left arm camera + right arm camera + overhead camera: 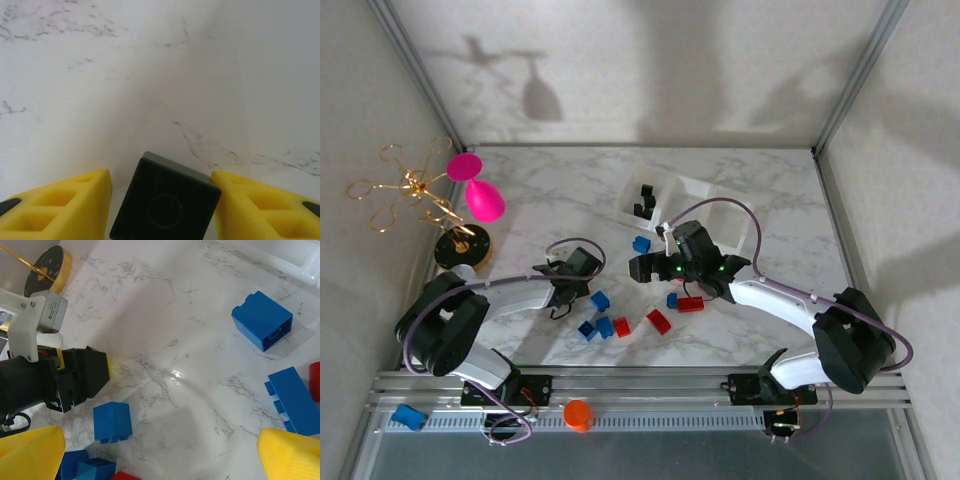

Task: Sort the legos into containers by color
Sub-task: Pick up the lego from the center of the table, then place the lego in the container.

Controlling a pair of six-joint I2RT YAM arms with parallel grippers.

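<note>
1. The table (165,325) has a marble-patterned top, smooth and glossy, with a bright glint of light on it.
2. The blue brick (261,320) is smooth, hard plastic with a slight sheen.
3. The black brick (165,205) is smooth plastic, duller, near matt.
4. The left gripper (160,174) has fingers (55,207) of a yellow, matt, finely grained material.
5. The tray (695,187) is white plastic.
6. The wire stand (415,185) is shiny gold metal.
7. The pink goblet (485,203) looks glossy.
</note>
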